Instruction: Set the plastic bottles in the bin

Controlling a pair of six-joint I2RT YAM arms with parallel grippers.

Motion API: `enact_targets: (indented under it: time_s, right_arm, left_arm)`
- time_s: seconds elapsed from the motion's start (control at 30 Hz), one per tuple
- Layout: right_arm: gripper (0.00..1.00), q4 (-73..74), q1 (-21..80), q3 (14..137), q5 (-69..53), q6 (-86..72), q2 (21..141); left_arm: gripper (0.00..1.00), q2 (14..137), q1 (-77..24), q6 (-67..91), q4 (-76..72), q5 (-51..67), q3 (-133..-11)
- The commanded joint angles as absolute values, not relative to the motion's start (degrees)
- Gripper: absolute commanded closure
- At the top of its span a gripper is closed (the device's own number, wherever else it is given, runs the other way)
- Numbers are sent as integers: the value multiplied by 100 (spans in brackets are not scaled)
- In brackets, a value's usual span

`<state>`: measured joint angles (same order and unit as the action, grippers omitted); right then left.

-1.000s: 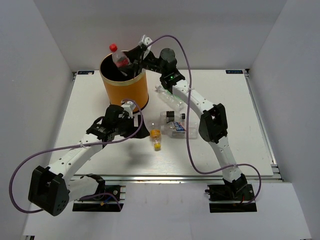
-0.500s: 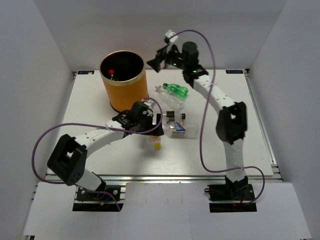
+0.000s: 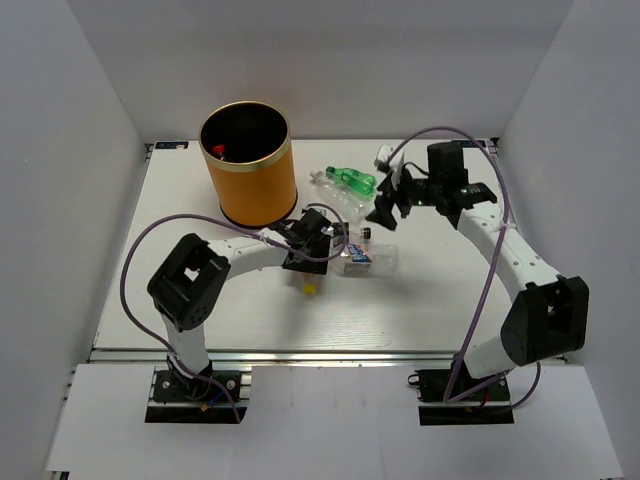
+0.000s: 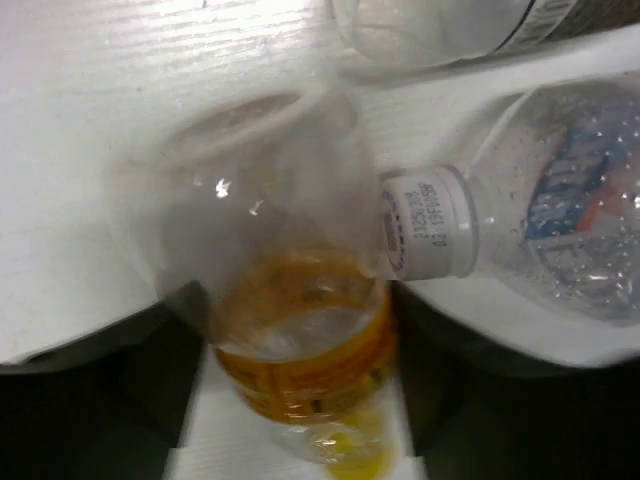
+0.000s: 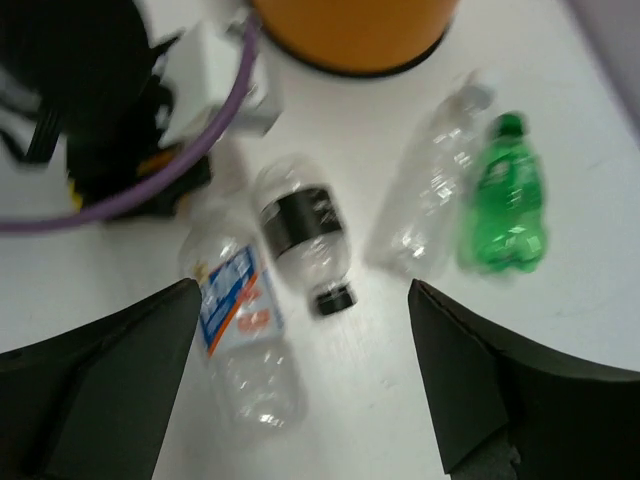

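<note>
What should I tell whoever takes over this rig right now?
The left gripper straddles the orange-label bottle lying on the table; whether it is clamped is unclear.
The right gripper is open and empty above the loose bottles.
Done: a red cap shows inside the bin, so at least one bottle is in.
Left: five on the table: the orange-label one, the blue-white-label bottle, black-label bottle, clear bottle, green bottle.

white table (image 3: pixel 440 300) | bin (image 3: pixel 258 190) standing | plastic bottles (image 3: pixel 366 260) lying clustered
</note>
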<state>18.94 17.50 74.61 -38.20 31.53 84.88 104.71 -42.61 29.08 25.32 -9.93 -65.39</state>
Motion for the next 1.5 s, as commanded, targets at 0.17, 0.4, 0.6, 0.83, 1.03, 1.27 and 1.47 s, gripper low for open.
enact_targets:
  time_s: [0.17,0.4,0.6,0.83,1.03,1.27,1.47]
  right_arm:
    - [10,3585,1661,6224,-4324,6147,8060]
    - [10,3797,1679,6283,-4289,7084,8945]
    - [10,2830,1784,6389,-3781,6784,9552]
    - [10,2452,1881,6355,-3235,6636,9914]
    - [10,2408,1925,6205,-3234,6610,9888]
    - [44,2609,1934,6108,-3252,6591,9905]
    - [100,3620,1978,6530,-3594,7013,10204]
  left_arm:
    - [65,9592,-4403,2506,2760,-1195,-7213]
    - [71,9018,-4280,1776,3612,-2168,-9481]
    - [66,9386,-4096,1230,3446,-3793,-11028]
    - [57,10010,-3306,1178,2892,-4808,-11354]
    - [47,11266,-2471,1477,3806,-4623,-12594]
    - [0,11944,-2021,1415,4278,-4044,-13482]
    - [0,9935,-2224,1037,3069,-2868,-11025]
